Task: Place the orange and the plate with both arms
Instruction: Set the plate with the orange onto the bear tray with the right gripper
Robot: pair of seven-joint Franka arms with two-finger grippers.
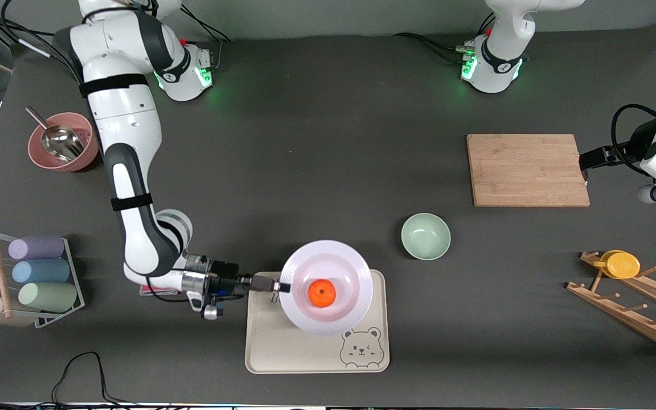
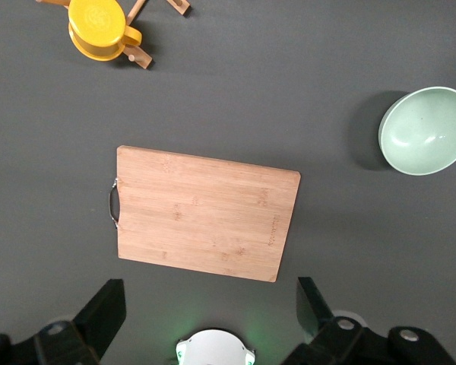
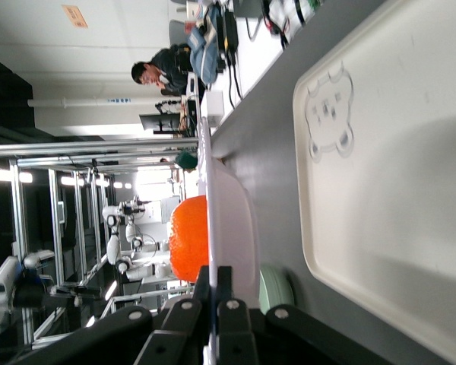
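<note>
right end effector (image 1: pixel 282 287) grips the plate (image 1: pixel 328 262) carrying the orange (image 1: pixel 322 293).

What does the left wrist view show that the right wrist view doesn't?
Only the left wrist view shows the wooden cutting board, the yellow cup on its wooden rack, and the open left gripper above the board. Only the right wrist view shows the orange on the white plate, the bear tray below, and the right gripper shut on the plate's rim. Both show the green bowl.
</note>
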